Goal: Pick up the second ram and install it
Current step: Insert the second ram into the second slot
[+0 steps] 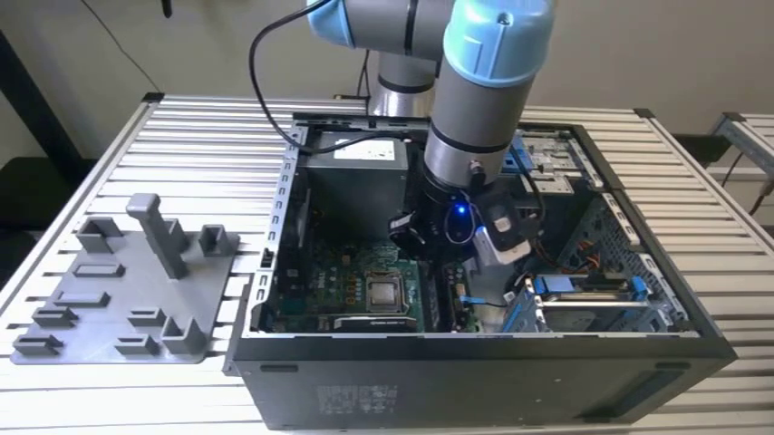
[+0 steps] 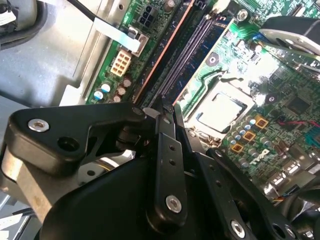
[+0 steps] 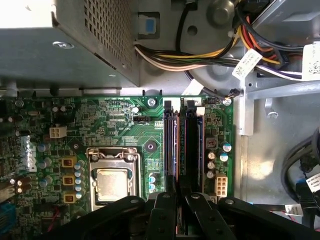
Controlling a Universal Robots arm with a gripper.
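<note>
Black gripper (image 3: 180, 194) links are seen closest in both wrist views, the fingers drawn narrow, and they are judged to be clamped on the end of the memory stick (image 3: 189, 145). In the exterior view the arm (image 1: 484, 109) is lowered into the open computer case (image 1: 484, 381). The stick is held on edge over the slots of the green motherboard (image 3: 115, 120), at three o'clock of the processor socket (image 1: 384, 292) in the exterior view. The step is judged to be seating; full engagement cannot be confirmed. A straight, even press is called for. A slatted metal table (image 1: 194, 136) carries the case. A grey tray (image 1: 109, 299) lies at nine o'clock of the case. A pale wall is noted at twelve o'clock.
</note>
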